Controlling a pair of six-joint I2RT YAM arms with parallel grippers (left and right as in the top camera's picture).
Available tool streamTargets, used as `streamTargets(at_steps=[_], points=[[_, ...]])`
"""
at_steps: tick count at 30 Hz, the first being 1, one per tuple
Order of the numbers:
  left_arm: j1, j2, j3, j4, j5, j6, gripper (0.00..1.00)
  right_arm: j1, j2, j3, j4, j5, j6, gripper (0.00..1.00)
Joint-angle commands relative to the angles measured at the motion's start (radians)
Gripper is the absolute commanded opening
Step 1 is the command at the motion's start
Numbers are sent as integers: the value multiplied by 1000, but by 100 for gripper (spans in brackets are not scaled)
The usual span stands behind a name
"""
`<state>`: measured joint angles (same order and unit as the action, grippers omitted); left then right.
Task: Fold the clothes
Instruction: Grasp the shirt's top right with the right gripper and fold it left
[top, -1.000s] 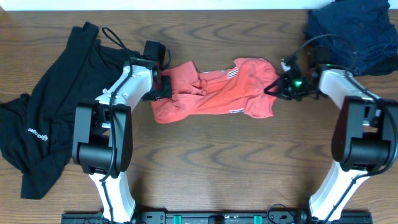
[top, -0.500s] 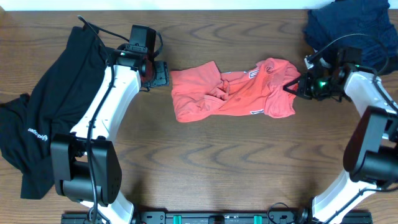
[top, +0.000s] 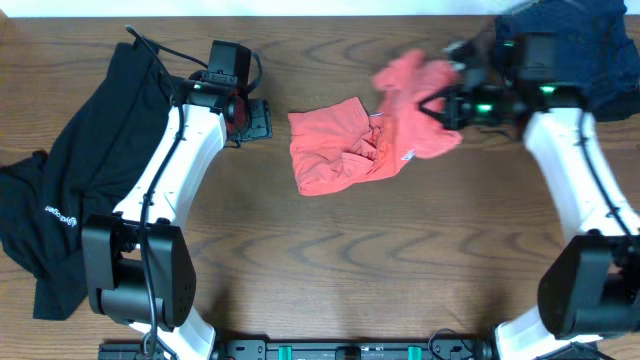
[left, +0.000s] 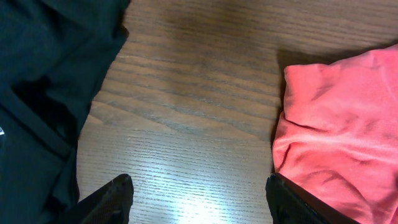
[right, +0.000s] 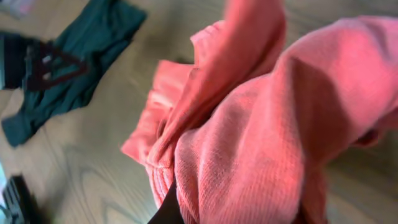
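garments 3 | red-orange T-shirt 1, centre | black top 1, left side | dark blue garment 1, upper right corner | robot arms 2: left arm, right arm | table 1

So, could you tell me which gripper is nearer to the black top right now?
Left. The left gripper is open just beside the black top, between it and the red-orange T-shirt; the right gripper is at the far side of the shirt, shut on its lifted end.
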<state>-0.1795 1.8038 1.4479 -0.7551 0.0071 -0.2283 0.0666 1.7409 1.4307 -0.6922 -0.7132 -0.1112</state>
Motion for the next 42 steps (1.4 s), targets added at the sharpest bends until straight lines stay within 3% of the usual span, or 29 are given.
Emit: streamTargets(at_steps=[1,10,19,20,21,23,25,27,34,42], points=[[6,-3,10,-3,-16,7,70,126,-13,16,18,76,8,1],[21,-3,10,-1,-19,6,71,401,11,16,67,274,36,1],[119,-5,10,-7,24,-39,71,505,143,15,182,298,67,1],[126,-5,10,-7,29,-40,71,515,163,15,204,298,72,7],[130,-5,10,-7,30,-39,71,525,177,15,217,295,73,28],[140,-5,10,-6,30,-39,71,546,199,15,237,282,73,55],[146,-5,10,-7,30,-39,71,565,203,16,236,282,72,69],[151,-5,9,-8,30,-39,71,576,193,23,232,269,73,75],[152,-5,8,-7,29,-39,71,541,111,105,135,287,72,76],[152,-5,8,-7,30,-39,71,492,109,113,37,456,54,68]])
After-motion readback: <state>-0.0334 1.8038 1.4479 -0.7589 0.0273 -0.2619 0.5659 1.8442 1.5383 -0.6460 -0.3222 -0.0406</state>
